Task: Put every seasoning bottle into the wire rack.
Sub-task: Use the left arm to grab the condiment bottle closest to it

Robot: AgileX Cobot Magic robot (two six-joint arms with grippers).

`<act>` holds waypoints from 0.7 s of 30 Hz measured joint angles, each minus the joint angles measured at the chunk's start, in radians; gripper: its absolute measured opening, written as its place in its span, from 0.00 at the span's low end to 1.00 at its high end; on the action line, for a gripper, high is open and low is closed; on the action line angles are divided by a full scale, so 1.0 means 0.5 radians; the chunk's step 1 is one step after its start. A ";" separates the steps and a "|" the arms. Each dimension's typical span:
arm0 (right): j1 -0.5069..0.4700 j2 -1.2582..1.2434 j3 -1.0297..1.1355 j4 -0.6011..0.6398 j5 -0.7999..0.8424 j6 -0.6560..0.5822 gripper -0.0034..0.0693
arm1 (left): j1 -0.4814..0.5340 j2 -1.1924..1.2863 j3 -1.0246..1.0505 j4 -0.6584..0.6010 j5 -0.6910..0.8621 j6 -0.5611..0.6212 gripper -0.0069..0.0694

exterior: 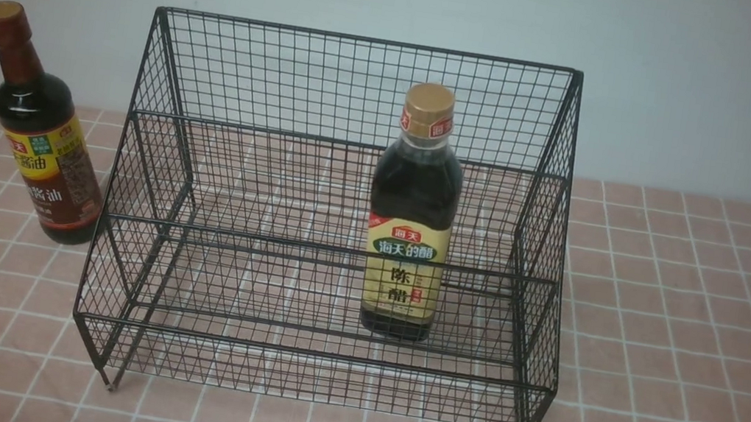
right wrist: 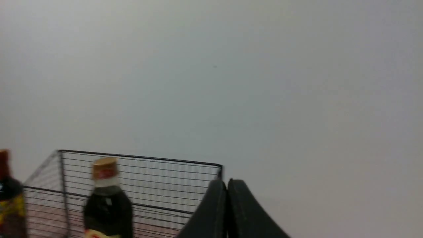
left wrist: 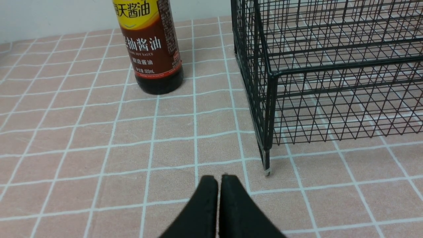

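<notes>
You had the gold-capped bottle (exterior: 411,224) cap-up inside the wire rack (exterior: 371,40), the brown-capped bottle (exterior: 44,139) cap-up just left of it, and left gripper (left wrist: 219,180) and right gripper (right wrist: 227,183) pinched closed on nothing.

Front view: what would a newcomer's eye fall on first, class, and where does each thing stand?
The big black wire rack fills the middle of the pink checked tablecloth. A gold-capped bottle of dark liquid stands upright inside it, on the lower tier right of centre. A slim brown-capped bottle stands outside, just off the rack's left side.

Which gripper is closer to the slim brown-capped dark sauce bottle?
Left. The left gripper faces the slim brown-capped bottle; the right gripper is across the black wire rack from it.
</notes>
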State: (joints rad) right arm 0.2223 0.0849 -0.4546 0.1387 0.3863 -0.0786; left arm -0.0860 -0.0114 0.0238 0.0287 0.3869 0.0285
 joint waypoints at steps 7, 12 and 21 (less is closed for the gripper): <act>-0.431 -0.085 0.499 -0.217 0.008 -0.031 0.03 | 0.000 0.000 0.000 0.000 0.000 0.000 0.08; -0.540 -0.173 0.903 -0.242 0.046 -0.031 0.03 | 0.000 0.000 0.000 0.000 0.000 0.000 0.08; -0.546 -0.193 0.943 -0.248 0.012 -0.029 0.03 | 0.000 0.000 0.000 0.000 -0.002 0.000 0.08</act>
State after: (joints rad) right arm -0.0506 -0.0116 0.0168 0.0145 0.3922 -0.0932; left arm -0.0860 -0.0114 0.0238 0.0287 0.3859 0.0285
